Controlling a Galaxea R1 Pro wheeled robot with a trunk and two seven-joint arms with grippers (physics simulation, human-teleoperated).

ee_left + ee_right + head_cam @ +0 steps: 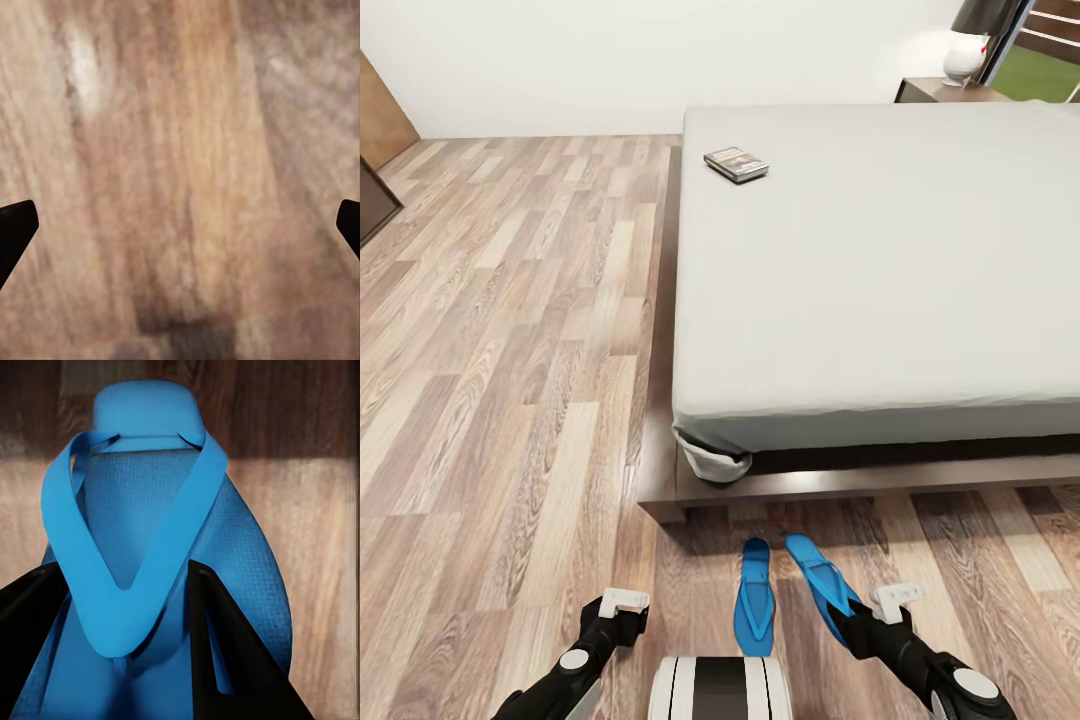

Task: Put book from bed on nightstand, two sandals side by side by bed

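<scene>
— What's the right gripper (120, 641) doing?
— Pinching one blue sandal (161, 555) by its strap.
— And the left gripper (180, 225)?
— Spread wide over the wood-plank floor (490, 380). The other sandal (755, 598) lies before the bed (880, 290); the book (736, 164) rests on the mattress.

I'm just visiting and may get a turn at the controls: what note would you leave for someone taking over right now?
Right pincer: closed around one blue sandal, at the strap, low over the floor by the foot of the bed.
Left pincer: open, holding nothing, over bare floorboards.
Other sandal: flat on the floor next to the held one, the two angled slightly apart.
Book: lying on the mattress near its far left corner.
Nightstand: beyond the bed's far side, with a lamp on it.
Done: nothing finished.
Left: set the sandals down side by side by the bed, then carry the book to the nightstand.
</scene>
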